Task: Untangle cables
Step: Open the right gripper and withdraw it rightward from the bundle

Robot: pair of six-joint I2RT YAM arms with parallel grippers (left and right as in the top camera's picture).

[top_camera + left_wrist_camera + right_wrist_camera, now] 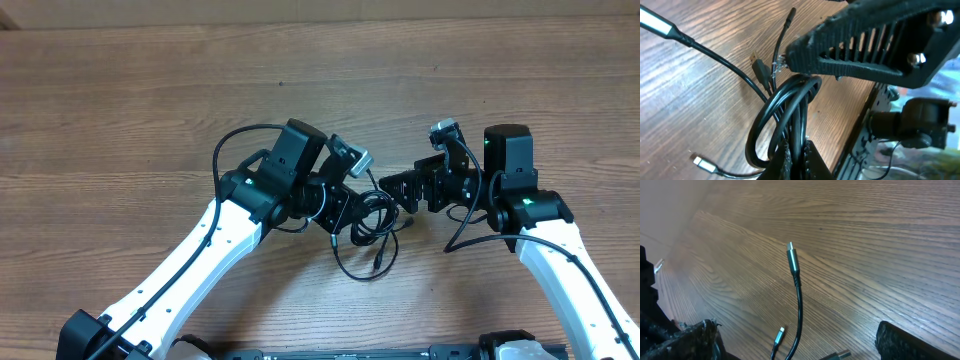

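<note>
The cables are a small bundle of thin black cords held up above the wooden table between the two arms. My left gripper is shut on the bundle. In the left wrist view the cables' coil runs up out of the left gripper, with loose plug ends splaying above the wood. My right gripper stands open just right of the bundle, and its ribbed finger hovers over the coil. In the right wrist view one cable with a silvery plug rises between the spread fingers of the right gripper, touching neither.
A silvery plug hangs in the air left of the coil, and a dark plug points away behind it. The table's front edge runs close on the right in the left wrist view. Thicker arm wires hang by the right arm.
</note>
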